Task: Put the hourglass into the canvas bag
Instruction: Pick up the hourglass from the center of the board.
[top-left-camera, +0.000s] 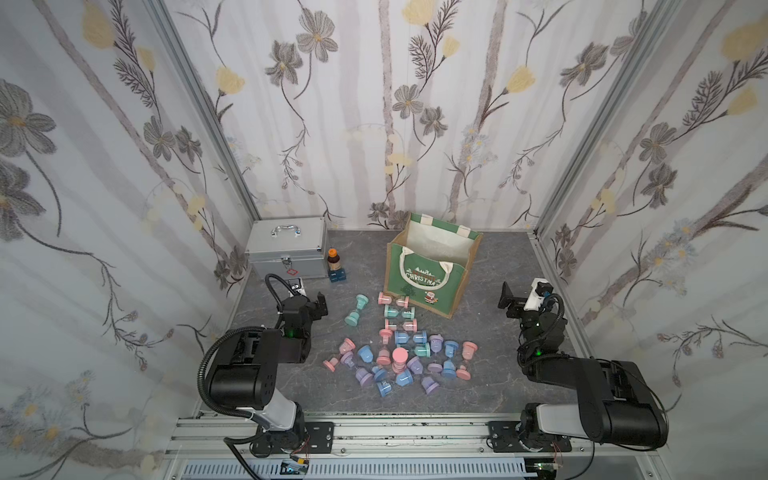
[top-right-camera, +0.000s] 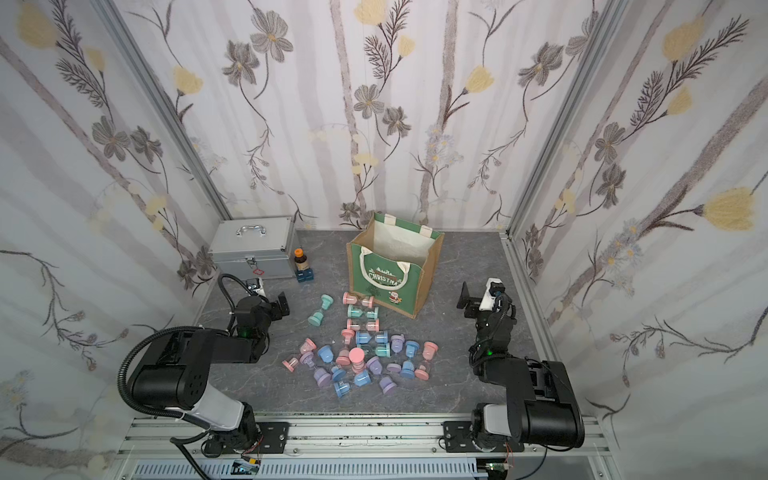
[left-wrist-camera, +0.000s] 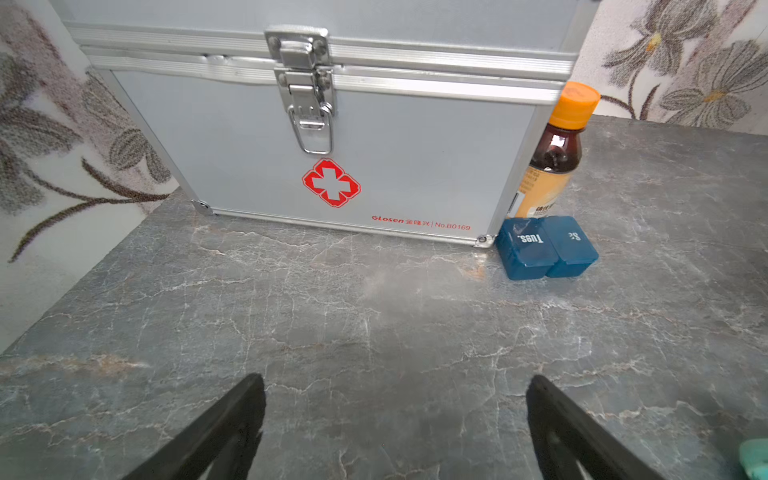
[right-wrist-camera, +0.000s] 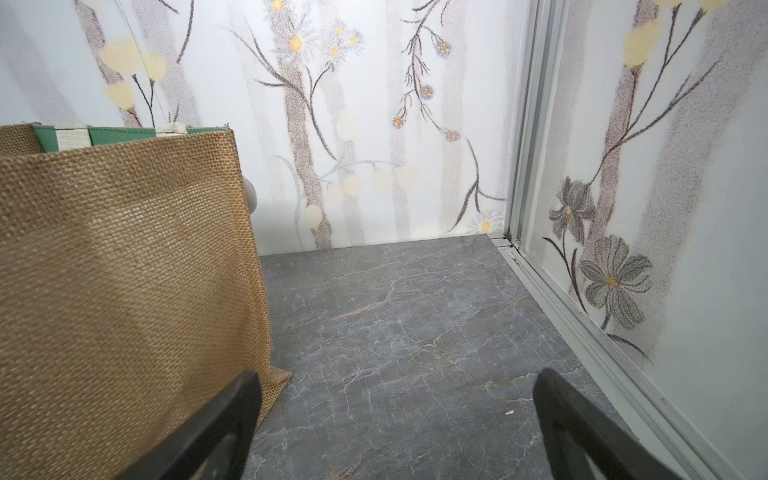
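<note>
Several small hourglasses (top-left-camera: 399, 357) in pink, blue, purple and teal lie in a loose pile mid-table in both top views. One teal hourglass (top-left-camera: 356, 309) lies apart toward the left arm. The canvas bag (top-left-camera: 428, 278) (top-right-camera: 390, 274) stands upright and open just behind the pile, and its jute side (right-wrist-camera: 124, 270) fills part of the right wrist view. My left gripper (top-left-camera: 309, 296) (left-wrist-camera: 395, 382) is open over bare table, facing the silver case. My right gripper (top-left-camera: 521, 291) (right-wrist-camera: 397, 378) is open and empty to the right of the bag.
A silver metal case (top-left-camera: 286, 249) (left-wrist-camera: 332, 145) stands at the back left. Beside it are a brown bottle with an orange cap (top-left-camera: 332, 259) (left-wrist-camera: 557, 158) and blue pill boxes (top-left-camera: 337, 275) (left-wrist-camera: 544, 247). Floral walls close in three sides.
</note>
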